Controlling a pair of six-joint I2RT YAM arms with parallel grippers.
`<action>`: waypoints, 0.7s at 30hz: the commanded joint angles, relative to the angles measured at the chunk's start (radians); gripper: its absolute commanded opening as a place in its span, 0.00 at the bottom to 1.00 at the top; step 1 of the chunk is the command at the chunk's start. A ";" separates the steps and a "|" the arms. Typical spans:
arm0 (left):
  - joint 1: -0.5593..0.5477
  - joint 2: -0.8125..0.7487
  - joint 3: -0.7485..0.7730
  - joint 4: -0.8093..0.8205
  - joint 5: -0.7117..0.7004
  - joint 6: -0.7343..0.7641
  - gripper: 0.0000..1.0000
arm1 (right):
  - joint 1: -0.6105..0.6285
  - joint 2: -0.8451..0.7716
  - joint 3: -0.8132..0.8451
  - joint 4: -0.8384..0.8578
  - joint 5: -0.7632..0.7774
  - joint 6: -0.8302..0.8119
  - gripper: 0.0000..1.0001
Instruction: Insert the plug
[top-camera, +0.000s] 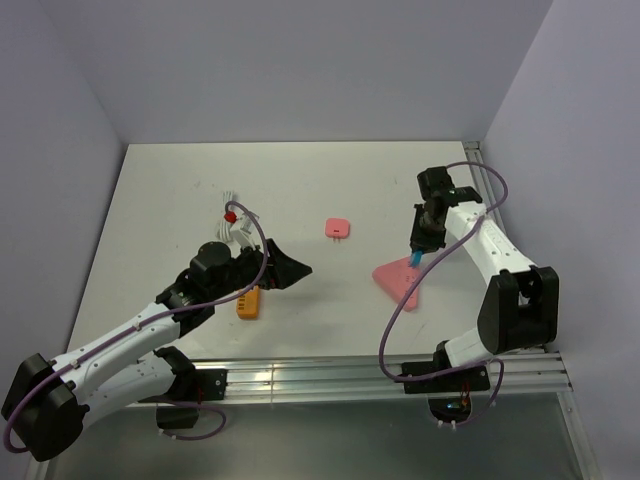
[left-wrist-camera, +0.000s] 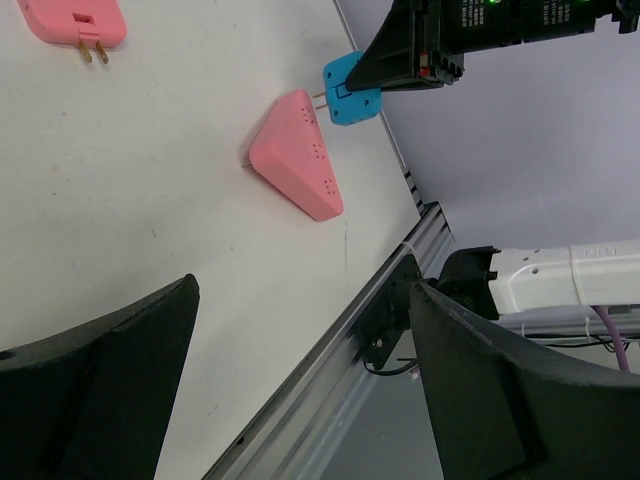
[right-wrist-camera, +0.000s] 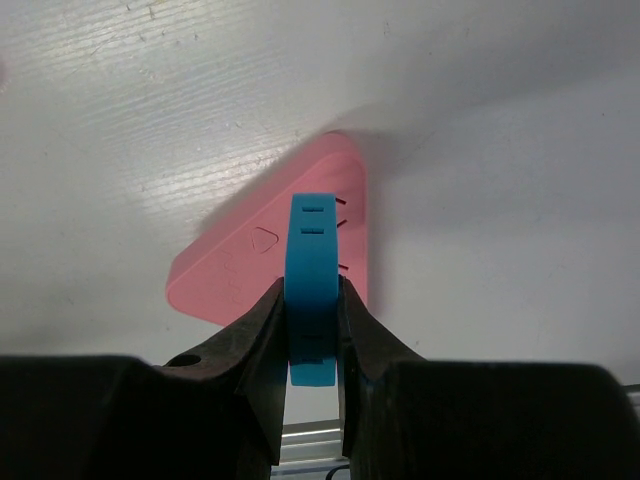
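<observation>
Plug (right-wrist-camera: 312, 240) pinched edge-on in right claw (right-wrist-camera: 310, 292), hovering against pink socket block (right-wrist-camera: 240, 265) on desk (right-wrist-camera: 150, 100); prongs at its face, apparently unseated. Step: alignment. Next: square prongs to slots, press. Left claw (left-wrist-camera: 303, 285) spread, empty.

We record one white table (top-camera: 330, 180). On it we list a pink triangular socket block (top-camera: 396, 281), a pink square plug (top-camera: 338, 229), an orange object (top-camera: 248, 303) and a white bundle (top-camera: 235, 225).
</observation>
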 joint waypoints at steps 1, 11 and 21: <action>-0.004 -0.002 0.020 0.046 0.013 0.008 0.91 | -0.002 -0.043 0.007 -0.020 0.019 0.001 0.00; -0.004 -0.013 0.014 0.041 0.014 0.008 0.91 | 0.001 -0.008 -0.031 0.017 -0.015 0.006 0.00; -0.006 -0.005 0.015 0.046 0.014 0.008 0.91 | 0.006 0.017 -0.056 0.060 0.002 0.003 0.00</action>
